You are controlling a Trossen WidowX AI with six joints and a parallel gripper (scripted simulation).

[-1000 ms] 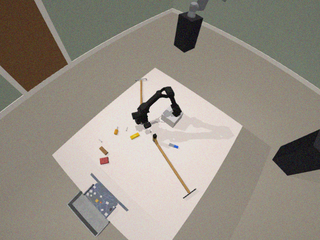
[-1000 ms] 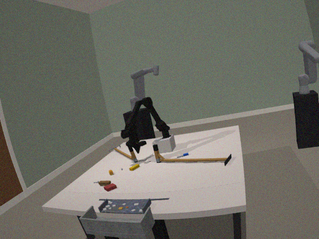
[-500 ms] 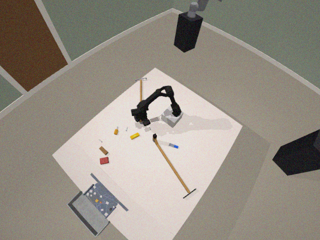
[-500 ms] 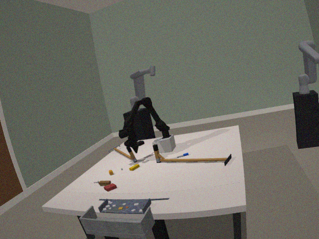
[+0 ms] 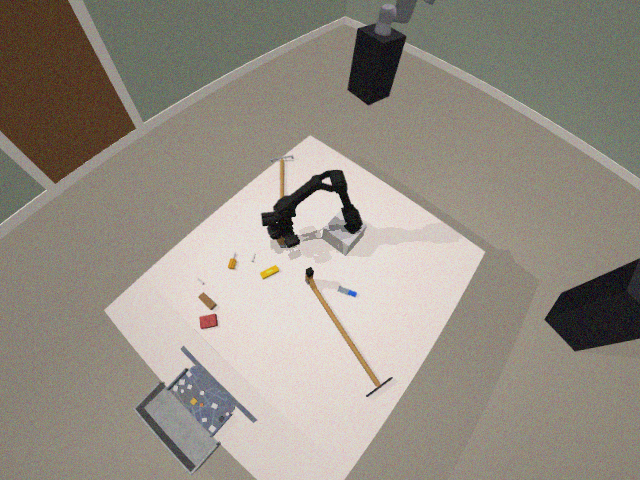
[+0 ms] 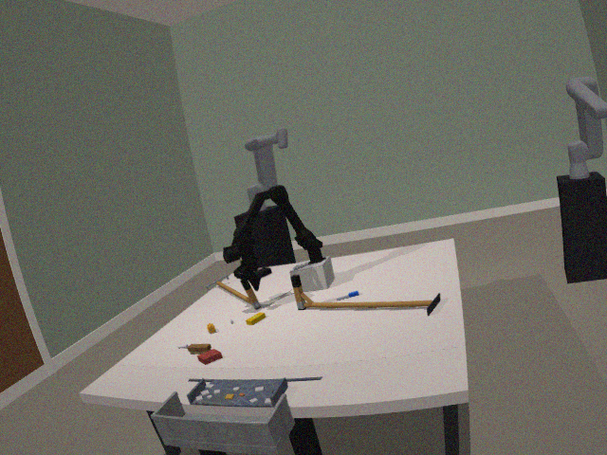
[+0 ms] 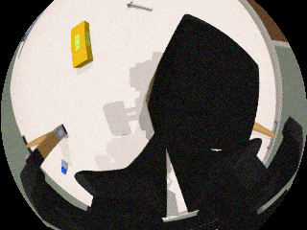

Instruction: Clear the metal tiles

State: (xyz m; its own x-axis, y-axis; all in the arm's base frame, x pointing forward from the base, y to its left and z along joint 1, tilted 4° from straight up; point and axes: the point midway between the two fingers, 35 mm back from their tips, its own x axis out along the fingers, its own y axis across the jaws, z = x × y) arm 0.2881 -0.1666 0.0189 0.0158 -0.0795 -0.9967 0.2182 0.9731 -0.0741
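The long scraper (image 5: 343, 333) (image 6: 367, 304) (image 7: 50, 144) lies on the table, its flat black blade at the right and its black-capped wooden grip standing up near the middle. My gripper (image 5: 292, 242) (image 6: 255, 286) (image 7: 165, 144) is shut and empty, left of that grip. It is right by the upright grip of a second wooden-handled tool (image 5: 281, 178) (image 6: 235, 292) (image 7: 263, 129); whether they touch is hidden. White tiles (image 5: 214, 406) (image 6: 258, 389) and an orange one (image 5: 193, 401) (image 6: 229, 395) are scattered on the blue-grey bench plate (image 5: 204, 377). The grey catch box (image 5: 180, 428) (image 6: 215, 431) adjoins its outer end.
A yellow block (image 5: 269, 271) (image 6: 255, 318) (image 7: 82, 44) lies in front of the gripper. A red block (image 5: 208, 321) (image 6: 210, 356) and a brown-handled tool (image 5: 207, 301) (image 6: 199, 348) lie toward the plate. A grey bar (image 5: 218, 383) (image 6: 303, 378) crosses the plate's near end. A blue-ended tool (image 5: 352, 293) (image 6: 353, 294) lies by the scraper.
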